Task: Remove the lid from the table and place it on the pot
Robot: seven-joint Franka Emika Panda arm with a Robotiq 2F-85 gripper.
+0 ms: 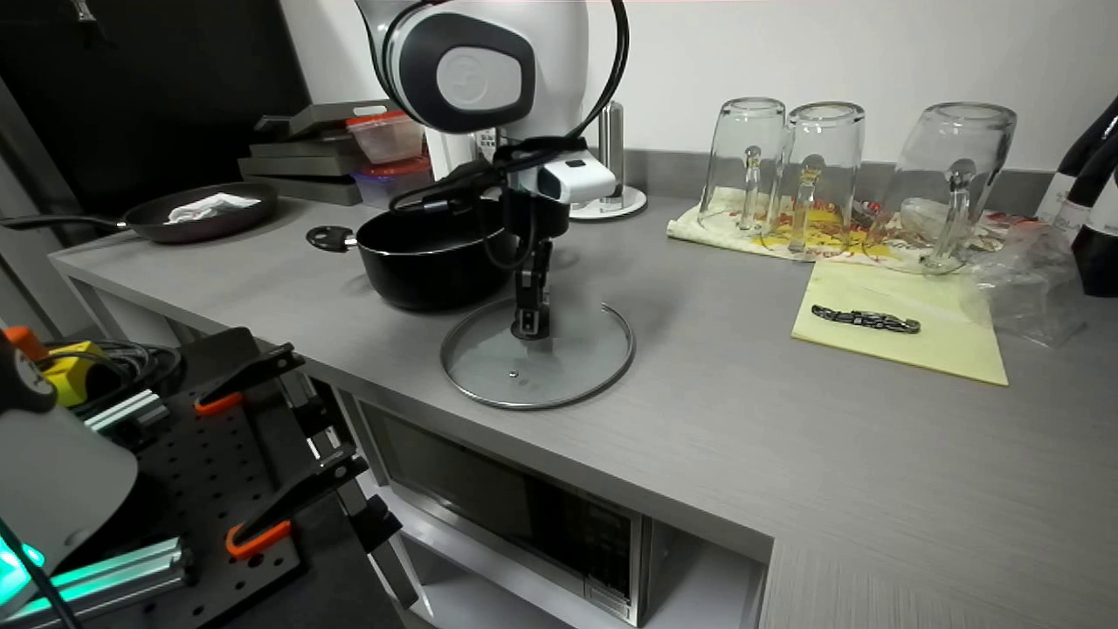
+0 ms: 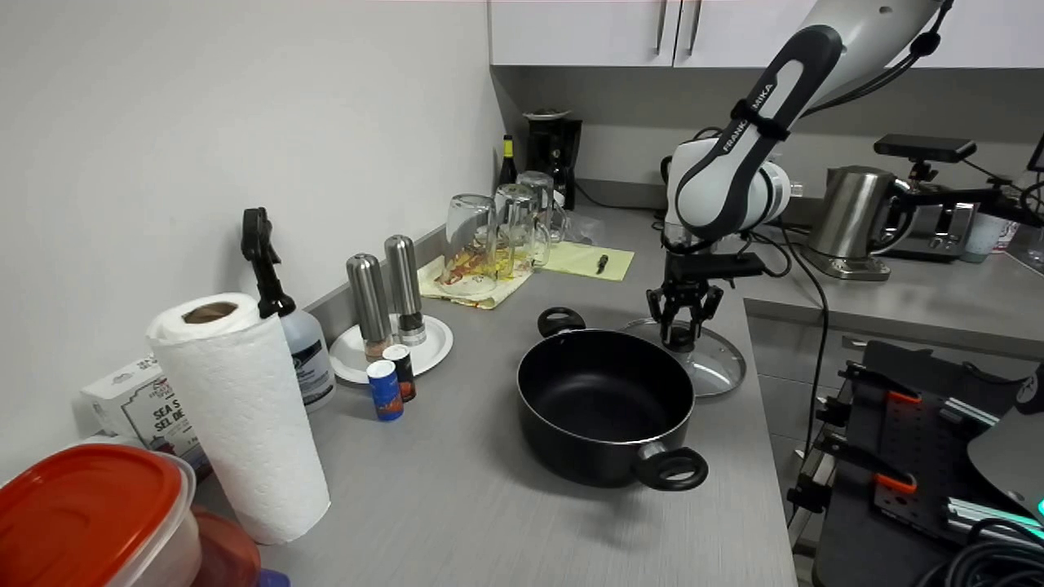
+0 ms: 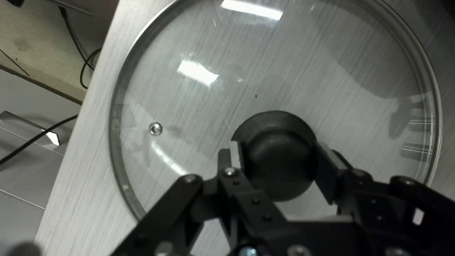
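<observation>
While lid (image 1: 559,369) rests on table (image 1: 699,419), gripper (image 3: 280,161) clasps its black knob (image 3: 278,153), pads (image 3: 327,170) against both sides. Pot (image 2: 603,391) upright just beside lid, interior exposed, side handles (image 2: 670,470) projecting. Well apart from lid, upturned glasses (image 1: 817,183) stand on patterned cloth (image 1: 738,239). Farther out from lid: dark bottles (image 1: 1102,262).

The wrist view's top edge crops the lid (image 3: 263,92).

Flat light on the counter (image 2: 457,505); I see white glare on the lid (image 3: 265,83), soft shadow by the pot (image 2: 605,395). Up close, gripper (image 3: 280,160) seems slightly blurred.
</observation>
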